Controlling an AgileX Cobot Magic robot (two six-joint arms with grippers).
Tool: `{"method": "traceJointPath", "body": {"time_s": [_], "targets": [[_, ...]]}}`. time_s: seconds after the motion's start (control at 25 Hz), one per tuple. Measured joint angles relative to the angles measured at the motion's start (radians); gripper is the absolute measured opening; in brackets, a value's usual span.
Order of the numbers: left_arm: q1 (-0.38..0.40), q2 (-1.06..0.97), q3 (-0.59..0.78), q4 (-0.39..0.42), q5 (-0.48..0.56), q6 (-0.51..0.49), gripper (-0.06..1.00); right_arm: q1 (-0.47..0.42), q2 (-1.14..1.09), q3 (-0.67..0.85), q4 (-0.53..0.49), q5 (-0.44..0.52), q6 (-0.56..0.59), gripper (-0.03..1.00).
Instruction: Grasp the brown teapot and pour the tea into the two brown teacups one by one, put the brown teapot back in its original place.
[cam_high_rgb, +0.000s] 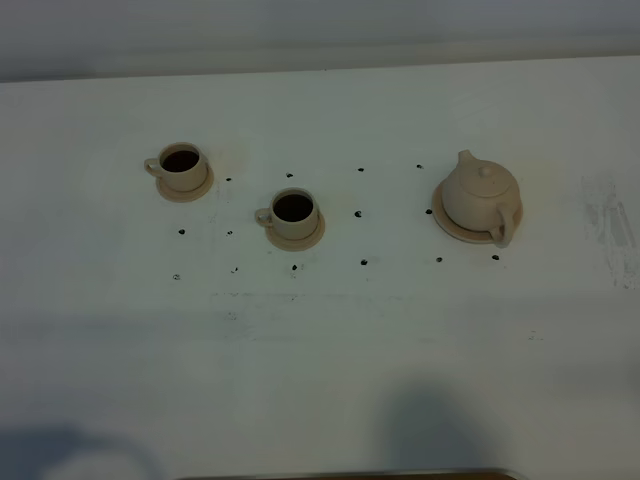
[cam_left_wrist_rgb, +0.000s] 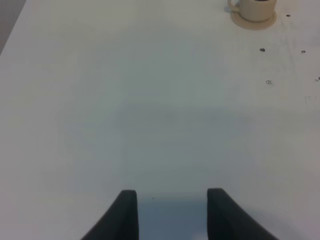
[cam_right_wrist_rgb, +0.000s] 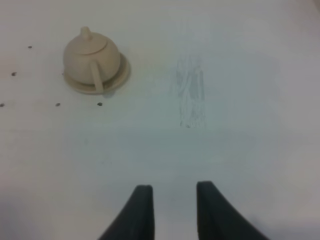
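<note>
The brown teapot (cam_high_rgb: 481, 195) stands upright, lid on, on its wide saucer, the original place (cam_high_rgb: 447, 224), at the right of the table. Its handle points toward the front. Two brown teacups (cam_high_rgb: 182, 167) (cam_high_rgb: 293, 214) sit on small saucers at the left and centre, both dark inside. Neither gripper shows in the exterior high view. In the right wrist view my right gripper (cam_right_wrist_rgb: 175, 210) is partly open and empty, well back from the teapot (cam_right_wrist_rgb: 91, 59) and saucer (cam_right_wrist_rgb: 121, 75). My left gripper (cam_left_wrist_rgb: 172, 210) is partly open over bare table, with one teacup (cam_left_wrist_rgb: 255, 7) far ahead.
Small black dots (cam_high_rgb: 362, 263) mark the white table around the cups and teapot. A grey scuff (cam_high_rgb: 610, 225) (cam_right_wrist_rgb: 190, 95) lies right of the teapot. A dark edge (cam_high_rgb: 360, 474) runs along the table's front. Arm shadows fall on the near table.
</note>
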Motion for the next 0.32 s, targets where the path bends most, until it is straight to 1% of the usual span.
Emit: {"method": "traceJointPath", "body": {"time_s": [0.32], "targets": [[0.000,0.000,0.000,0.000,0.000,0.000,0.31,0.000,0.000,0.000,0.000,0.000,0.000,0.23]]}}
